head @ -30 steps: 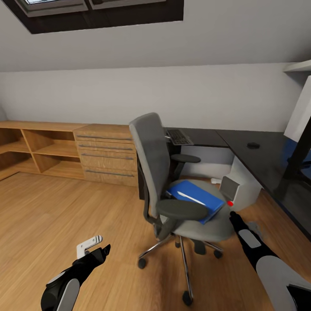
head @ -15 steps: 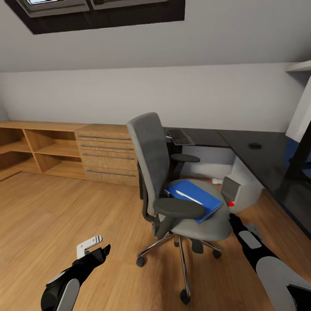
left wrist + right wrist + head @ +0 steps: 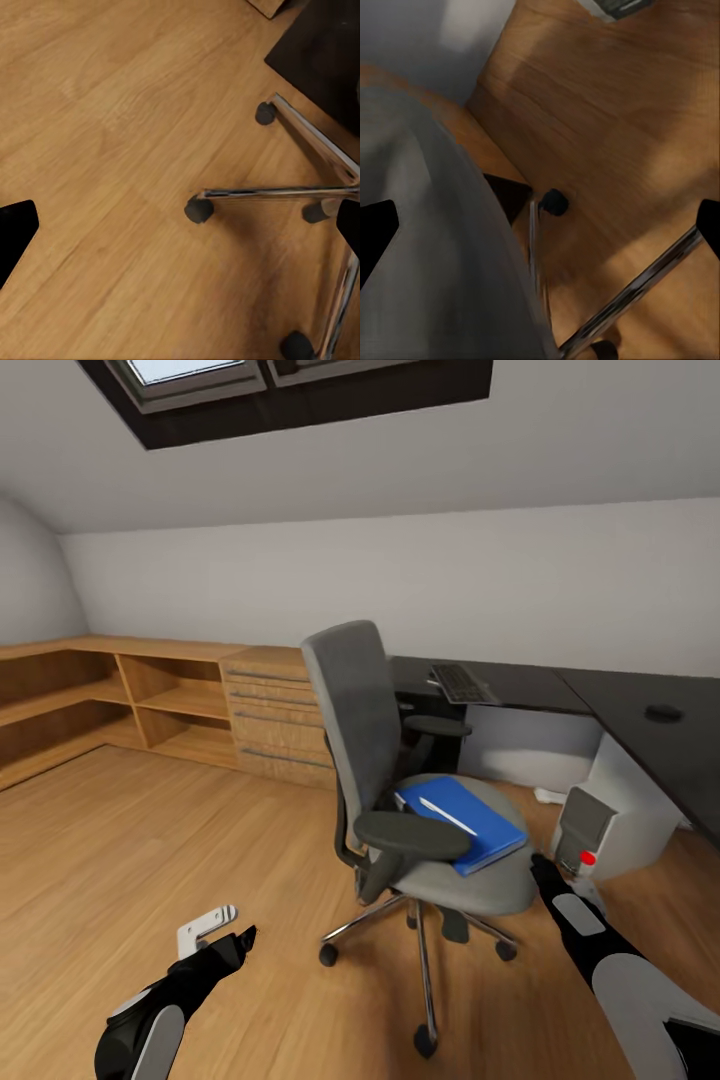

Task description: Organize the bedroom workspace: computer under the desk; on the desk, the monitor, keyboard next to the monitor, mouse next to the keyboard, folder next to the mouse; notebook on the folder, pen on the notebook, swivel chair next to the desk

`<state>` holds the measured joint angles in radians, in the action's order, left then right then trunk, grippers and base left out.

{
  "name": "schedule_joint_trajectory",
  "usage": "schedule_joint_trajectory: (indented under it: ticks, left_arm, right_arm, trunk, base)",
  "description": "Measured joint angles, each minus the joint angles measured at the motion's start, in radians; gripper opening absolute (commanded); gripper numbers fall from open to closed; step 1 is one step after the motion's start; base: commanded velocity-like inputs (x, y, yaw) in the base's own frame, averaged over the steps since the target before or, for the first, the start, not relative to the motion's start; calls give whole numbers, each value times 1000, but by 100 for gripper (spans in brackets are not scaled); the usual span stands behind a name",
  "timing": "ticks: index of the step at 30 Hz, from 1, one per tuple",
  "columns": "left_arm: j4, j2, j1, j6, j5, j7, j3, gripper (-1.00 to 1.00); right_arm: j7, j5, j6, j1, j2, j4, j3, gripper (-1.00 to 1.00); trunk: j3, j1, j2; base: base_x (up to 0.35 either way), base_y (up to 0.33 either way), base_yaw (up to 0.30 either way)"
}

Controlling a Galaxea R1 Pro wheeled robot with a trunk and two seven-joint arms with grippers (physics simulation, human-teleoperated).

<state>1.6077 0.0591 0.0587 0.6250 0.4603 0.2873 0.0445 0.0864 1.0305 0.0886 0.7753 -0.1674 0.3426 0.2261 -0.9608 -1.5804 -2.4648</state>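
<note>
Warm wooden plank floor [image 3: 150, 840] spreads ahead of me. A low wooden shelf unit [image 3: 110, 700] with a drawer chest [image 3: 265, 715] runs along the white wall [image 3: 400, 590]. Overhead, a dark-framed skylight [image 3: 250, 380] sits in the sloped white ceiling [image 3: 560, 430].

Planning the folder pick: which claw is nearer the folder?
Right. The right claw sits just off the seat edge by the folder; the left claw hangs over the floor, left of the chair.

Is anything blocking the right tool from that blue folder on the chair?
Nothing visible does. The right tool sits at the seat's front edge, with bare grey seat between it and the folder. The near armrest stands off to one side.
</note>
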Motion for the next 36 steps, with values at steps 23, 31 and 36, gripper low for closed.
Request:
schedule_joint_trajectory:
  ticks: [23,31,36]
  left_arm:
    - [-1,0,0,0,2,2,1,100]
    - [-1,0,0,0,1,4,1,100]
    - [-1,1,0,0,1,3,0,100]
  right_arm:
    - [0,9,-11,-1,1,0,-7,100]
    - [-1,-1,-11,0,0,13,-3,100]
    - [-2,1,-11,0,-4,16,-5,100]
  trunk:
    - [0,-1,0]
    - [0,0,0]
    - [0,0,0]
  base:
    - [162,0,65]
    - [4,0,260]
    - [115,0,273]
